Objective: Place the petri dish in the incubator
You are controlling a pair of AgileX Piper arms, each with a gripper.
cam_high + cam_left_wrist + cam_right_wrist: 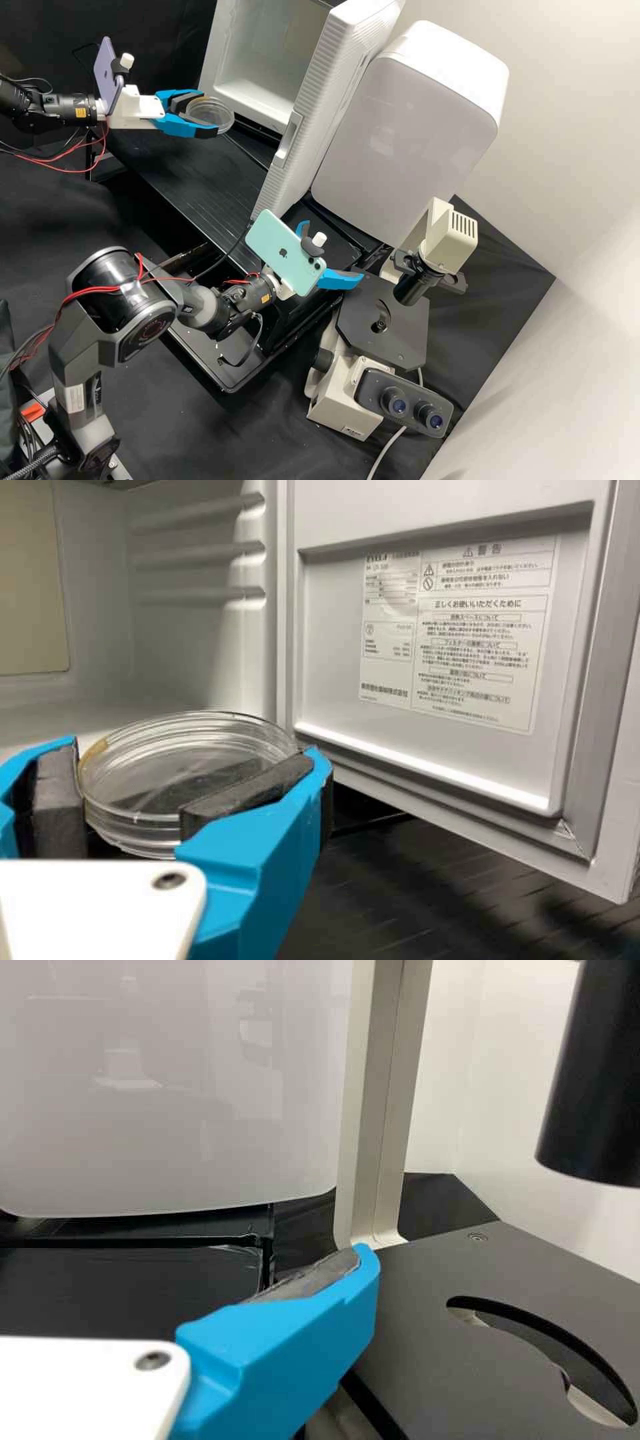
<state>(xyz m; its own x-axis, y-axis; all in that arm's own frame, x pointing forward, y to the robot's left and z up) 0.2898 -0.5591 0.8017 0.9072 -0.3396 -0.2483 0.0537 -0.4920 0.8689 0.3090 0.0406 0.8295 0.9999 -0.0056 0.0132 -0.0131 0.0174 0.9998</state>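
1. Clear, round plastic petri dish: held level and clamped between the blue fingers of the left gripper, raised above the ribbed black bench, just outside the chamber mouth.
2. White box-shaped incubator: tall ribbed door swung wide open, with the labelled inner panel just beside the dish.
3. Right gripper: low at the edge of the flat black stage of the white microscope, well apart from the dish. Open or closed: fully open.

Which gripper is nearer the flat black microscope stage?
Right. The right gripper sits at the stage edge; the left gripper holds a clear petri dish at the open white incubator.
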